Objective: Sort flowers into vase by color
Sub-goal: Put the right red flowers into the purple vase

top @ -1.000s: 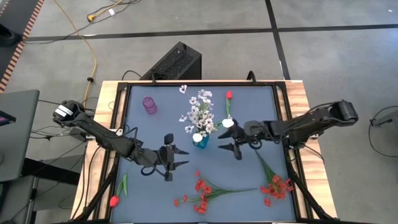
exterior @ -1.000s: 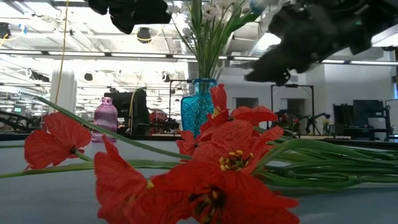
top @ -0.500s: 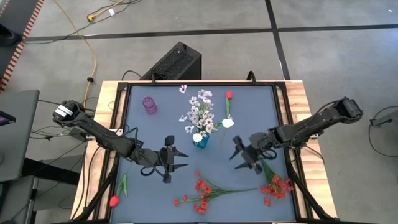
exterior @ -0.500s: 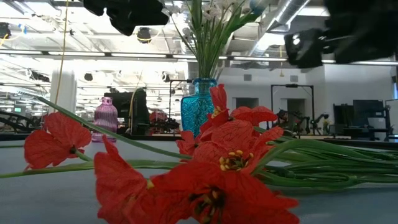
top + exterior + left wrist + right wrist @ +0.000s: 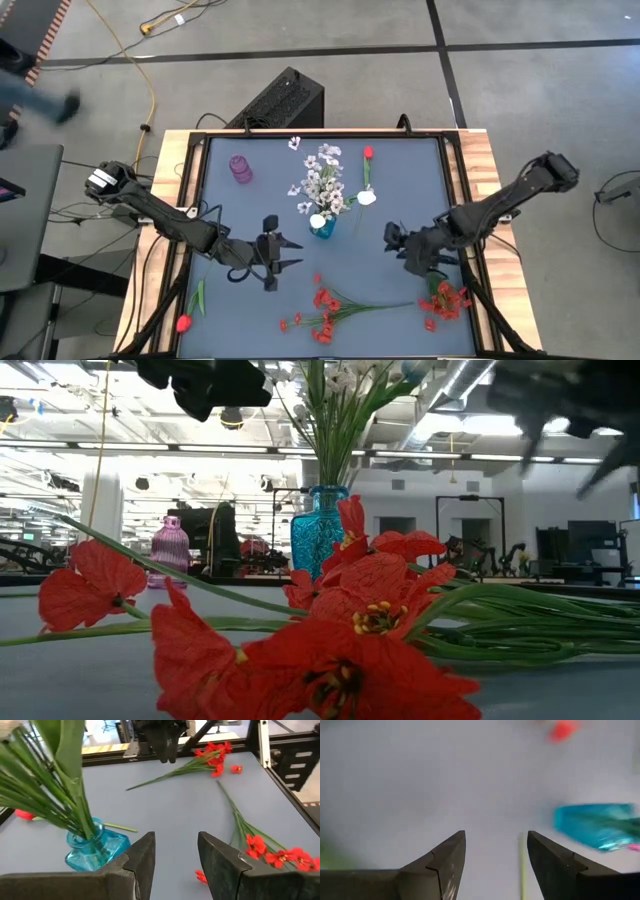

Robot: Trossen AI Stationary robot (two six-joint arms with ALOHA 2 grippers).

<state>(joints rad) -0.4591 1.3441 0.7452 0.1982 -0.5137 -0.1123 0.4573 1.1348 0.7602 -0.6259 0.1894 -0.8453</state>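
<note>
Since a second ago you swung the right gripper (image 5: 397,241) away from the blue vase (image 5: 322,227), toward the red flowers (image 5: 442,297); its jaws were parted, empty. Your left gripper (image 5: 285,254) hung near the vase, jaws apart, white flowers (image 5: 322,185) in the vase
</note>
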